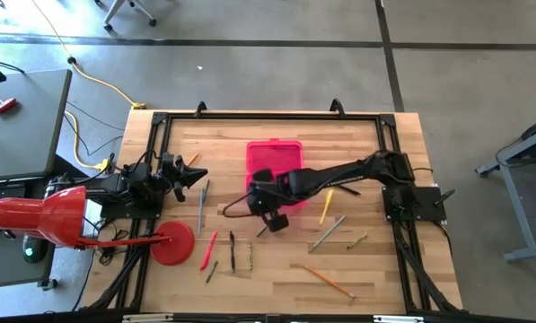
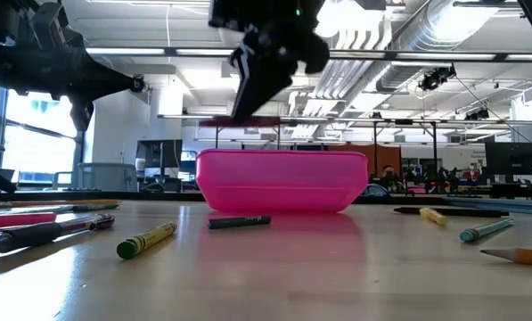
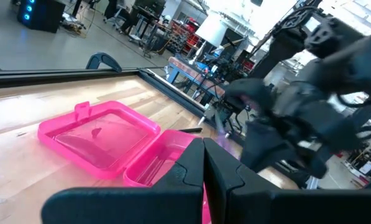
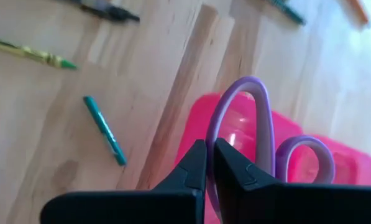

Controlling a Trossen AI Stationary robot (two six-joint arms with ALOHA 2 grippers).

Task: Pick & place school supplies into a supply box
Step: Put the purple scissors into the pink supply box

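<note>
One pink supply box (image 1: pixel 274 161) lying lid-open at mid surface (image 1: pixel 276 278). Right claw (image 4: pixel 210 163) over the box's near end, clamped on one pair of purple-handled scissors (image 4: pixel 260 134) with two finger loops. Left claw (image 3: pixel 204 163) pressed together, holding nothing, parked at the left edge. Loose on the surface, about thirteen pens, pencils and crayons: one red (image 1: pixel 209 249), one yellow (image 1: pixel 327 205), one grey (image 1: pixel 327 233), one orange (image 1: pixel 326 280), among others. One red round disc (image 1: pixel 172 244) front left.
</note>
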